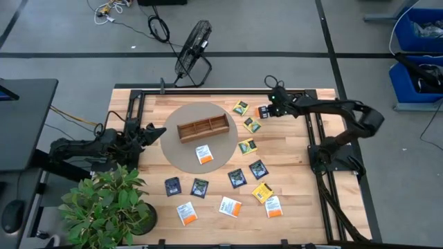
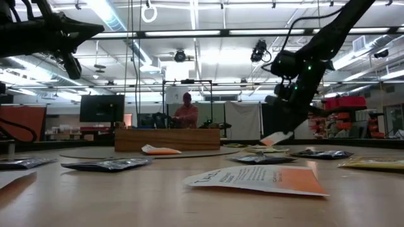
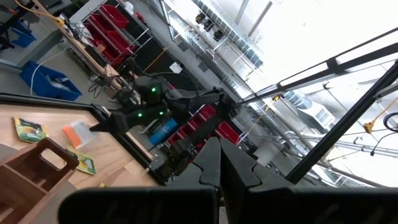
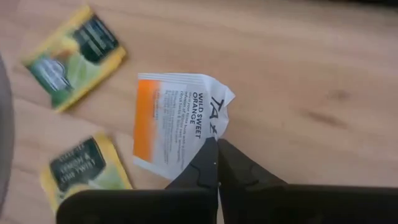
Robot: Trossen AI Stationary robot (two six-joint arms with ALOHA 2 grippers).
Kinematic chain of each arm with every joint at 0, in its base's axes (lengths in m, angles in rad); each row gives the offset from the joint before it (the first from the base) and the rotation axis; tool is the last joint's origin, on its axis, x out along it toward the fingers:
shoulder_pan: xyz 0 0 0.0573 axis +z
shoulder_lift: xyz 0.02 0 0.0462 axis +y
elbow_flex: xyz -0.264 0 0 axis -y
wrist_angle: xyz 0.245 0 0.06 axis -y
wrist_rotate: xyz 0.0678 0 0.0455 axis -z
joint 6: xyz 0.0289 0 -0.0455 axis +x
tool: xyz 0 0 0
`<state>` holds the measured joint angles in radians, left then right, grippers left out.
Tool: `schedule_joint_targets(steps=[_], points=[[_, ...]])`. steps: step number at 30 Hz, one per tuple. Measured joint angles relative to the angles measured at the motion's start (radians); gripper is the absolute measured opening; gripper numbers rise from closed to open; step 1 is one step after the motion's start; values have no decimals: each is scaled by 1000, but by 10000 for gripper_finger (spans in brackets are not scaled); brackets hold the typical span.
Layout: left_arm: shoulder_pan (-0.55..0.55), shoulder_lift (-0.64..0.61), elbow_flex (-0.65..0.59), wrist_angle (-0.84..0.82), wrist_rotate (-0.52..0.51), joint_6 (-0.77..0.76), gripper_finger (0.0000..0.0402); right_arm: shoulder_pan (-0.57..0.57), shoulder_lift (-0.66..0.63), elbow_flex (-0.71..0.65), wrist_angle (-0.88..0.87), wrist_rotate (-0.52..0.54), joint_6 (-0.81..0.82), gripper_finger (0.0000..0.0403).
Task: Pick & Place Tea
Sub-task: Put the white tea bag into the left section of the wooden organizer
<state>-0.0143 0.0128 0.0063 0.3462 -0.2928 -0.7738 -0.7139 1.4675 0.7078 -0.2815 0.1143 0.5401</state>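
Note:
A white-and-orange tea packet [image 4: 177, 124] sits in my right gripper [image 4: 216, 152], which is shut on it near the table's far right [image 1: 268, 109]. Two green-yellow packets [image 4: 74, 56] [image 4: 87, 171] lie flat on the wood beside it. The long wooden tray [image 1: 203, 128] rests on a round grey mat [image 1: 181, 155] at mid-table. More packets, among them a white-orange one [image 1: 203, 154] and a dark one [image 1: 172, 186], lie flat toward the near edge. My left gripper [image 1: 156, 131] hovers shut at the left, above the mat's rim, touching nothing. My right gripper pinches the white-and-orange packet by its printed white edge [image 4: 213, 129], opposite the orange band, between its two fingertips. The paper is crumpled there. The fingers come slanting down from above. The packet [image 2: 276, 139] hangs tilted below them, its lower end close over the table.
A potted plant [image 1: 111, 204] stands at the near left corner. A fan [image 1: 192, 52] sits on the floor beyond the far edge. A dark frame [image 1: 325, 149] runs along the table's right side. A person [image 2: 186, 110] shows behind the table in the low view.

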Motion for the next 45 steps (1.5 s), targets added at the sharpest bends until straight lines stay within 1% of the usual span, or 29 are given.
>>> schedule_joint_targets(steps=[4, 9, 12, 15, 19, 22, 25, 28, 35, 40, 43, 45], points=[[0, 0, 0, -6, 0, 0, 3, 27, -91, 0, -39, -6, -92, 1], [0, 0, 0, -6, 0, 0, 3, 83, -204, 7, -97, -37, -248, 0], [0, 0, 0, -7, 0, 0, 3, 131, -253, 39, -135, -52, -345, 0], [0, 0, 0, -7, -1, 1, 3, 188, -266, 106, -160, -72, -462, 0], [0, 0, 0, -7, 5, 0, 3, 258, -240, 215, -221, -72, -593, 0], [0, 0, 0, -5, 6, 9, 4, 298, -203, 292, -276, -67, -656, 0], [0, 0, 0, 2, 6, 5, 12, 343, -165, 358, -334, -38, -714, 0], [0, 0, 0, -4, -28, -13, 18, 387, -129, 403, -353, -17, -762, 0], [0, 17, 0, -40, -20, -35, 34, 458, -64, 441, -357, -17, -784, 0], [0, 110, 2, -49, -20, -109, 75, 523, -34, 478, -354, -28, -866, 0], [0, 193, 27, -61, -27, -92, 110, 555, -17, 512, -356, -29, -906, 0], [0, 253, 62, -51, -44, -49, 133, 572, 0, 540, -355, -28, -912, 0]])
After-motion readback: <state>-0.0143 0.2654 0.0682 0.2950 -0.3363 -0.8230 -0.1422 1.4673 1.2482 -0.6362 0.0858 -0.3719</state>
